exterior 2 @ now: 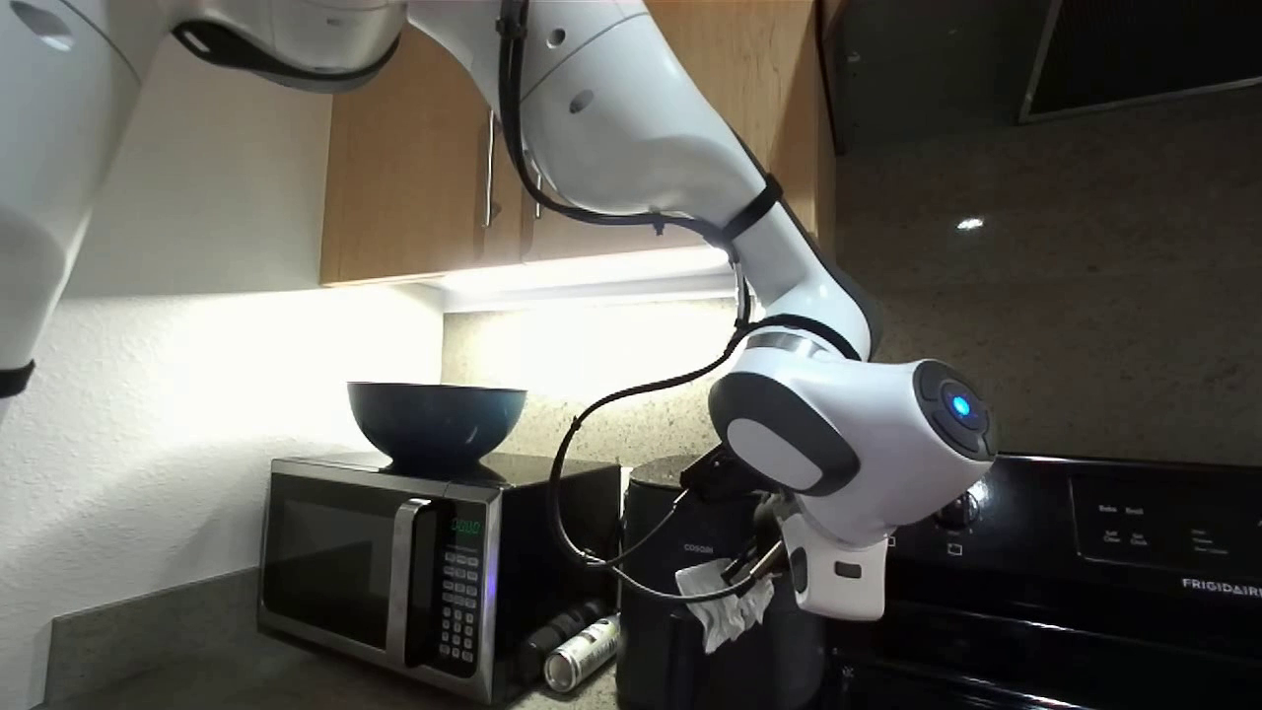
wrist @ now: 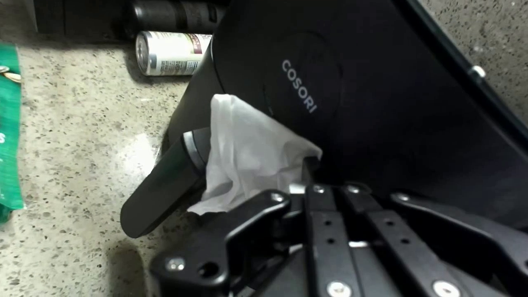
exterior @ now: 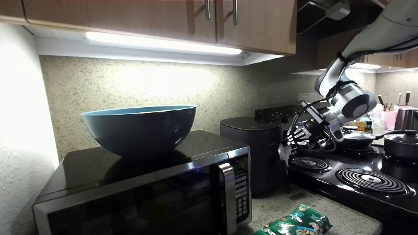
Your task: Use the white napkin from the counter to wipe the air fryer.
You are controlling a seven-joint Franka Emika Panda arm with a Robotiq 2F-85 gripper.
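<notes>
Nearest in the wrist view, the gripper (wrist: 315, 173) has its jaws drawn fully together with the white napkin (wrist: 255, 148) caught between them and spread toward ten o'clock, before the front of the air fryer (wrist: 354, 103) (touching it or not, I cannot tell). Beyond, on the speckled counter (wrist: 82, 132), a can (wrist: 177, 54) lies toward half past ten and a green packet (wrist: 9, 128) just past nine.

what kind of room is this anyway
A kitchen, most likely in a home: there's a stove, plus a microwave and an air fryer standing on the counter.
</notes>
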